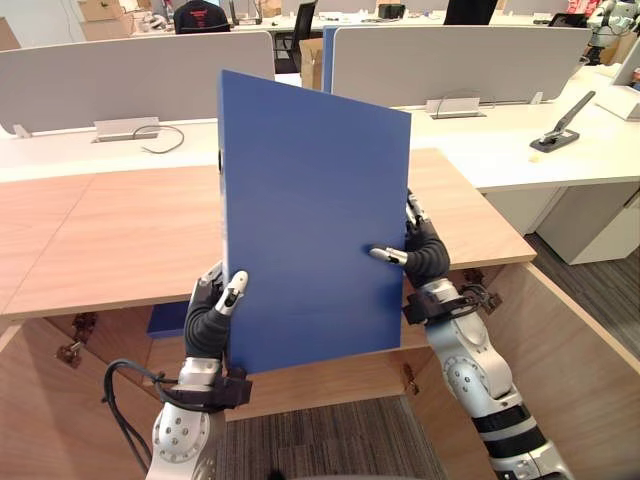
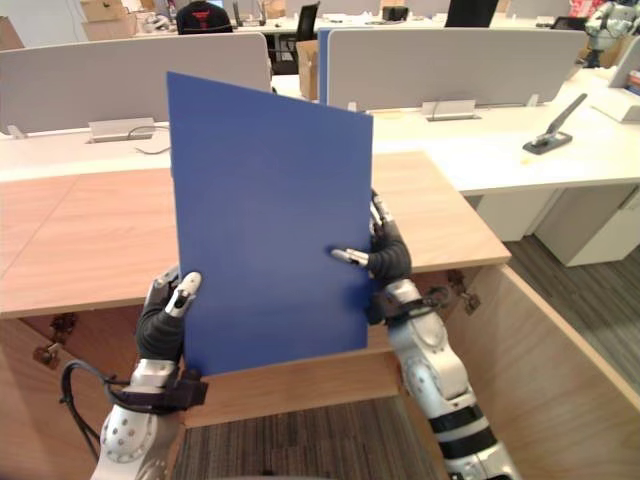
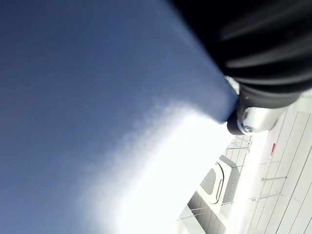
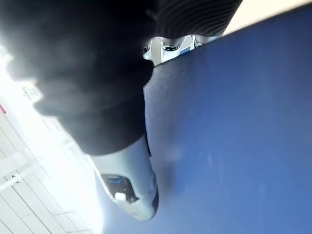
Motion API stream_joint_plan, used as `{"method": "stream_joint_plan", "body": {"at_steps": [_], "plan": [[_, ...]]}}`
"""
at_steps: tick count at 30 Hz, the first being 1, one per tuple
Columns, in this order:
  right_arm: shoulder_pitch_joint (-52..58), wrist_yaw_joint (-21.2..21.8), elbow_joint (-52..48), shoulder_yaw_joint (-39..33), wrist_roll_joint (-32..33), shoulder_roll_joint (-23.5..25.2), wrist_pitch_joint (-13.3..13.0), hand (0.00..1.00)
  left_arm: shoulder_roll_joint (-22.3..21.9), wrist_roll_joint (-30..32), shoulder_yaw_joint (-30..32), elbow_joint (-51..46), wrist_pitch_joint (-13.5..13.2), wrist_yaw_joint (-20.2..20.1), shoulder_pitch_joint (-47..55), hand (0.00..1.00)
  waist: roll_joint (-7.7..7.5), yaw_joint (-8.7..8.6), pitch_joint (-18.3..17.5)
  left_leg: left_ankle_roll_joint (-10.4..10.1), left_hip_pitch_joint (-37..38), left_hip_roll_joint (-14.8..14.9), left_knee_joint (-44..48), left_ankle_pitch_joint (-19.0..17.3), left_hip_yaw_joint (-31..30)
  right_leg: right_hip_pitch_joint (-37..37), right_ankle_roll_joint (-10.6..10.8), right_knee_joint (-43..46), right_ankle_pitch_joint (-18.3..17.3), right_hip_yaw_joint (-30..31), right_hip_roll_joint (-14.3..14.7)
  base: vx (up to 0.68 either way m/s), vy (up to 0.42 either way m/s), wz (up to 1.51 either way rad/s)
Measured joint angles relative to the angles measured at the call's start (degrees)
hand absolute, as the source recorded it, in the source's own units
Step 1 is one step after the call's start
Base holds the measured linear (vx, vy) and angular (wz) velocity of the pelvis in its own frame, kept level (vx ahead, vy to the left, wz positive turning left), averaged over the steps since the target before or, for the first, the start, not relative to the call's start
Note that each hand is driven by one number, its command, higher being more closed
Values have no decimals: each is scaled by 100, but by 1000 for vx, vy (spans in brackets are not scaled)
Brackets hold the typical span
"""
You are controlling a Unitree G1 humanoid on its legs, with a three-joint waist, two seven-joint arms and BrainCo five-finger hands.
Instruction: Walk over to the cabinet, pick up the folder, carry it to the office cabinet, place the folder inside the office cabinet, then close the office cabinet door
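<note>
I hold the blue folder (image 1: 310,220) standing up in front of me, over the brown tabletop (image 1: 100,230). My left robot hand (image 1: 208,315) pinches its edge at 8 o'clock, thumb on the front. My right robot hand (image 1: 425,255) is open around its edge at 3 o'clock, thumb on the front too.

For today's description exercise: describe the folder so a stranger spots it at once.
Find the wooden cabinet top before the white desks. Over its front edge, the left hand holds the folder upright. Its large plain blue face stands out against pale wood.
</note>
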Motion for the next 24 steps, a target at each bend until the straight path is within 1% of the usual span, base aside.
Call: {"method": "stream_joint_plan", "body": {"at_steps": [5,8,13,18,20,21,22,23,24], "plan": [[-147,-127,138,99,-53,100,11,0,70,-151,-109,-1,5,107,-1,100,-3,21,-2,11,-35,-9,-23,57,-66,-15,-32,-3,-21,-37,-7,-56,-2,6],[-272,-286,253,224,-108,165,0,0,124,-186,-142,-1,6,176,-14,100,-15,16,-25,8,-141,-11,0,119,-144,-84,-39,-7,-3,-110,-3,-24,-9,13],[-363,-430,422,273,-497,357,5,0,228,-248,-144,-1,7,274,-14,100,-69,58,-85,5,-175,2,4,160,-211,-97,-34,-9,30,-141,19,-5,-13,4],[-632,-554,811,523,-499,364,4,0,396,-381,-159,-1,28,374,-14,100,-91,73,-106,-13,-193,25,4,196,-224,-112,-80,-8,30,-144,36,-20,-11,0],[-874,-566,1178,813,-397,205,6,0,539,-382,-159,0,55,392,-14,100,-122,73,-129,-30,-200,40,4,209,-226,-121,-96,-8,40,-142,51,-16,-11,0],[-1158,-553,1435,1238,34,-153,48,100,676,-382,-160,0,72,392,-14,100,-150,74,-148,-42,-206,51,4,217,-228,-126,-105,-8,47,-142,60,-31,-24,0],[-1447,-525,1528,1783,620,-695,143,100,882,-397,-167,0,79,390,-13,100,-179,85,-167,-47,-210,58,4,221,-237,-126,-109,-9,49,-143,70,-33,-29,3],[-1668,-474,1534,2225,1019,-1182,229,100,1100,-411,-192,0,80,384,-13,100,-196,122,-178,-51,-213,61,4,224,-248,-123,-109,-10,49,-145,76,-23,-26,4],[-1933,-283,1532,2778,1587,-1803,347,100,1408,-437,-279,-1,79,309,-15,100,-212,178,-188,-54,-217,63,4,226,-259,-120,-110,-11,50,-149,81,-14,-21,5]]}}
